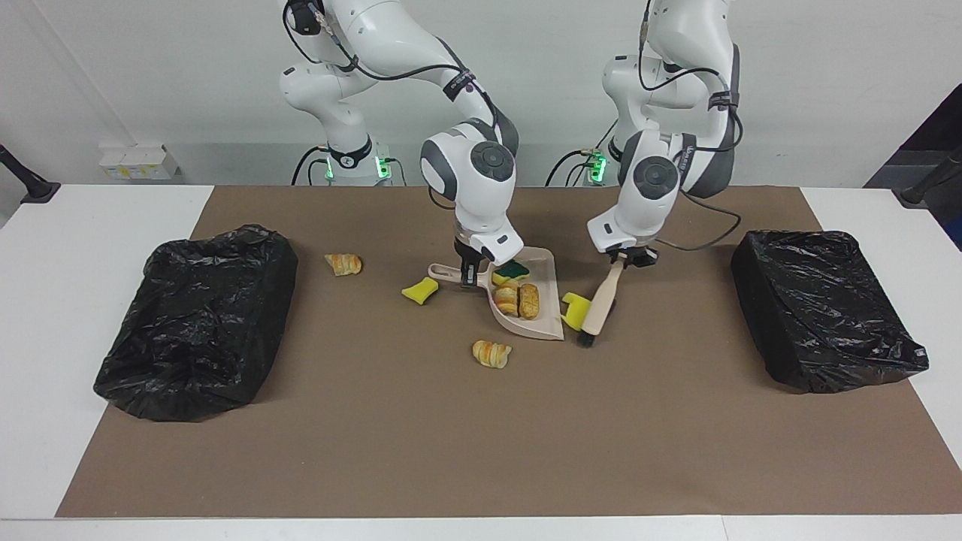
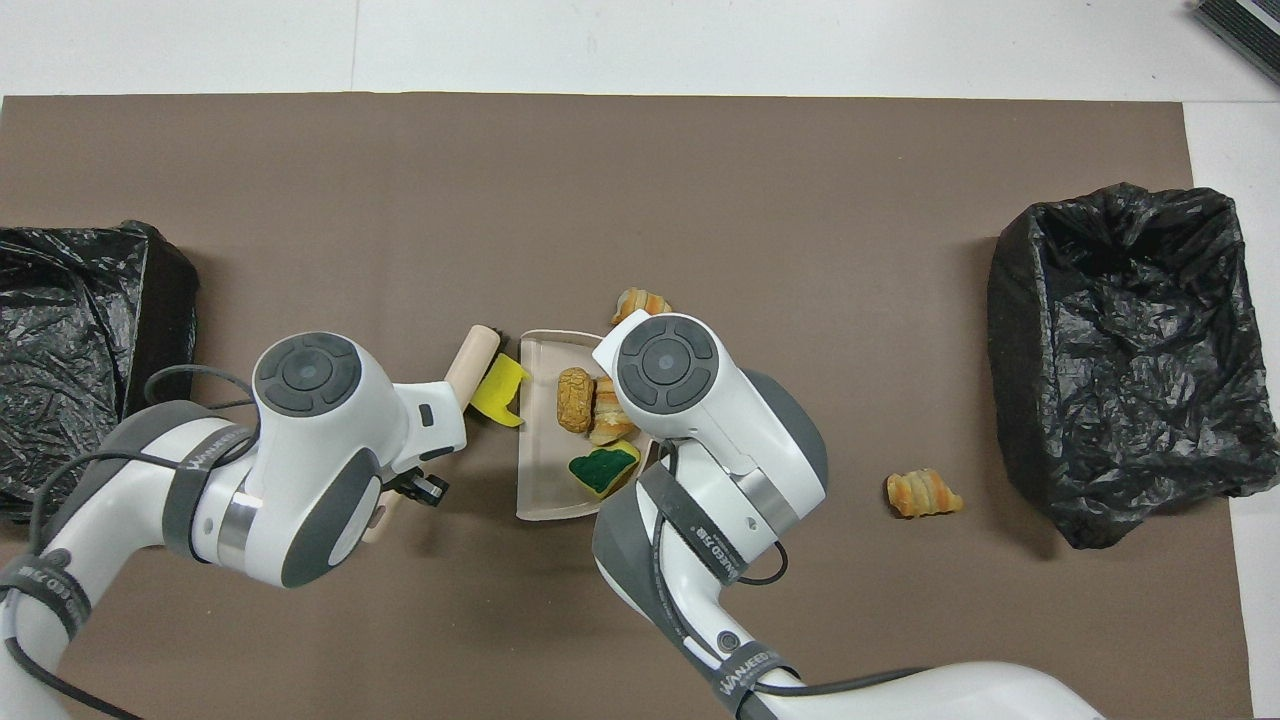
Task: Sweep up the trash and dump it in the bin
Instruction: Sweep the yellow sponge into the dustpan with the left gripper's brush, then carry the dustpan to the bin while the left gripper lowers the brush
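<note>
1. Beige dustpan (image 1: 543, 315) sits mid-mat; inside it a green-faced sponge (image 1: 515, 269) and two pastries (image 1: 518, 300) packed side by side
2. Right gripper (image 1: 470, 272) clamped shut on the dustpan handle, its wrist covers the handle in the overhead view
3. Left gripper (image 1: 630, 259) closed tight on the handle of the brush (image 1: 599, 309); brush slants down to the mat, bristles against a yellow sponge chunk (image 1: 575, 310) that touches the dustpan's open edge
4. Loose trash on the mat: yellow sponge piece (image 1: 419, 290) just beside the dustpan handle, toward the right arm's end; pastry (image 1: 491, 353) near the dustpan, farther from the robots; another pastry (image 1: 343, 264) between the dustpan and the bin (image 1: 197, 320) at the right arm's end
5. That bin and the second bin (image 1: 823, 308) at the left arm's end are both black-bag lined, contents cannot be made out in the dark plastic
6. Overhead: left wrist hides most of the brush handle, second bin cut off at the frame edge
</note>
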Motion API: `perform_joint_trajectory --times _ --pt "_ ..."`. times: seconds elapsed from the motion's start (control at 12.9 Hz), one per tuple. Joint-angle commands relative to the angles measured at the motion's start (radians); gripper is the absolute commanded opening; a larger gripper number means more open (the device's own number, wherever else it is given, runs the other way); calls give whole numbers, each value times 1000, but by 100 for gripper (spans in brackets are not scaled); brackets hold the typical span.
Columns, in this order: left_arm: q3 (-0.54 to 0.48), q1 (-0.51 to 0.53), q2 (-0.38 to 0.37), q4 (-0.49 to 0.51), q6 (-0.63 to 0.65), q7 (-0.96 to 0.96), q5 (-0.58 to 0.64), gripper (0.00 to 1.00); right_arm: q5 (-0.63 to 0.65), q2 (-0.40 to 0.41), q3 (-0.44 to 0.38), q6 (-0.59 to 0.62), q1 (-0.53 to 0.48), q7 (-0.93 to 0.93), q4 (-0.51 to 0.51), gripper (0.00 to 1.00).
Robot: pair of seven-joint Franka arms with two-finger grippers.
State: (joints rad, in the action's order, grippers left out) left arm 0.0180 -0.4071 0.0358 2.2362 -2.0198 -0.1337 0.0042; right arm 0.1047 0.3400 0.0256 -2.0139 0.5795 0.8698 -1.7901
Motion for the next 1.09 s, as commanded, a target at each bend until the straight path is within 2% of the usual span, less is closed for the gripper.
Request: perform_joint_trajectory --times 0.0,0.16,0.39,0.54,1.01 --pt "-16 -74 -33 23 4 116 -96 0 24 4 2 -8 -4 -38 -6 0" --pt "-16 -91 -19 -3 -20 181 -160 0 24 -1 2 7 -7 -40 -3 0" --pt "-26 -64 -19 -35 19 215 -162 0 24 -16 1 24 -15 -34 -2 0" --pt "-26 -7 -40 -65 93 227 -162 0 26 -25 1 27 -36 10 -2 0" --pt "-15 -25 -96 -57 167 466 -148 0 18 -84 2 72 -119 185 9 0"
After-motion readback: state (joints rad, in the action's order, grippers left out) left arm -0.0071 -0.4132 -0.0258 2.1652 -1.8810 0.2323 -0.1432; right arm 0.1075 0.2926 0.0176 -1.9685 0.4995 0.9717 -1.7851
